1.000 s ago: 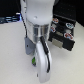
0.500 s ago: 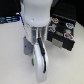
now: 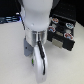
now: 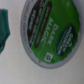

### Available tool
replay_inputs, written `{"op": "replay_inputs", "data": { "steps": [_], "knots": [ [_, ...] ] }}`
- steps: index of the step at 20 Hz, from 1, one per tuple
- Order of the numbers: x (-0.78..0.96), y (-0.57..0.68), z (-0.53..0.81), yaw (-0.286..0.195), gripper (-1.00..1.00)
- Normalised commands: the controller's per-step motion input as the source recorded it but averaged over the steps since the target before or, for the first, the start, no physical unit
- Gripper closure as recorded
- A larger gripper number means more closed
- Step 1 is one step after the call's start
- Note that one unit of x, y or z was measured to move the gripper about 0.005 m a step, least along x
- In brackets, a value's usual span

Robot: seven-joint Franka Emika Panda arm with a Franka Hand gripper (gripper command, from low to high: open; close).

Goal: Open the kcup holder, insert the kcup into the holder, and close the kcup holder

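Under the wrist camera: one kcup [image 4: 49, 31] | no kcup holder | claw state: cannot tell

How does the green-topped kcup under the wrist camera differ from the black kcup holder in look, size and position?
The kcup is a round pod with a green, white-rimmed printed lid; the kcup holder is a black boxy unit. In the exterior view the holder is far larger, while the pod is hidden behind the arm. The holder carries several pods on top; the kcup lies alone on the pale table, outside the holder. Both rest on that table.
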Motion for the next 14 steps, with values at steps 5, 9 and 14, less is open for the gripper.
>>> {"op": "replay_inputs", "data": {
  "steps": [5,9,14],
  "knots": [
    [0.08,-0.02,0.00,-0.037,1.00],
    [0.06,0.01,0.01,-0.022,1.00],
    [0.05,0.01,0.01,-0.020,1.00]
  ]
}}
